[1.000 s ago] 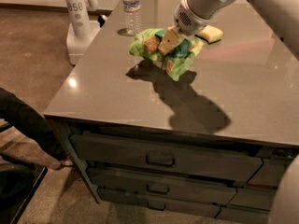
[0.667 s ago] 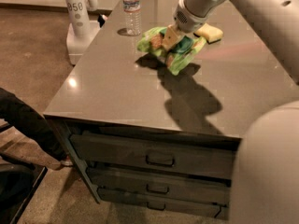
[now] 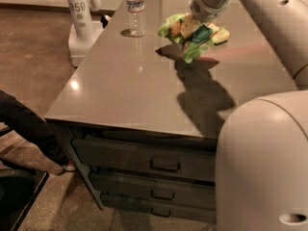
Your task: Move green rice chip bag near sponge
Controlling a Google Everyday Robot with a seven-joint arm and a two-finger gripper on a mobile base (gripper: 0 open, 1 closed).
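From my seat I take the water bottle as my marker; it stands upright near the far edge of the grey tabletop. To the right of the bottle, at about the same depth, the gripper comes down from the arm at the top of the view and is clamped on the upper part of the green rice chip bag. The bag hangs crumpled and tilted, clear of the tabletop, with its dark shadow falling on the side nearer me. Farther right from the bottle, just beyond the bag and partly hidden by it, I see the pale yellow sponge lying on the tabletop. Left of the bottle, off the tabletop, stands a white robot base marked 050. Under the tabletop, well below the bottle, sit stacked grey drawers.
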